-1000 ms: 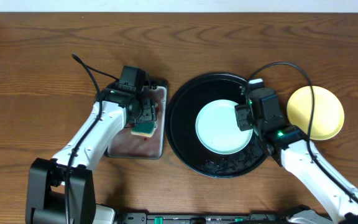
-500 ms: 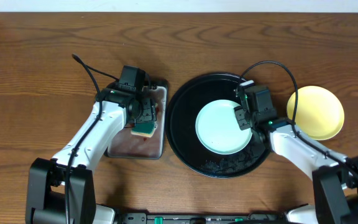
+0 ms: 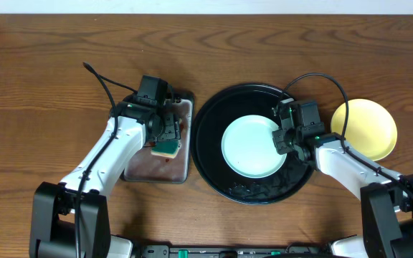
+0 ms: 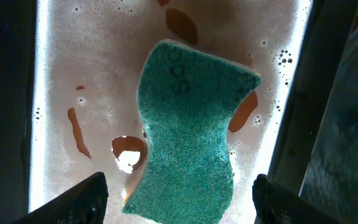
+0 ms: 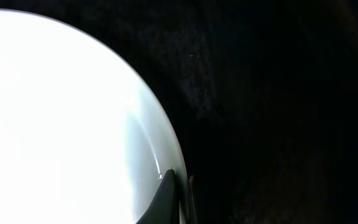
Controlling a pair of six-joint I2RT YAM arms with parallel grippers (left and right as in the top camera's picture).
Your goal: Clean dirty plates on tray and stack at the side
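The brown wood-grain table (image 3: 49, 57) carries the glossy black tray (image 3: 210, 122) a little right of centre. At the tray's 9 o'clock, just beside its rim, sits a rectangular metal pan (image 3: 138, 168) with red stains and foamy water. A pale mint plate (image 3: 249, 147) lies flat inside the tray, close to the tray's centre. A yellow plate (image 3: 371, 129) rests on the bare wood at the tray's 3 o'clock. A green sponge (image 4: 188, 143) lies in the pan. The left gripper (image 3: 167, 136) hangs over it, fingers wide apart on either side. The right gripper (image 5: 179, 186) has its fingers pinched together on the mint plate's rim at 3 o'clock.
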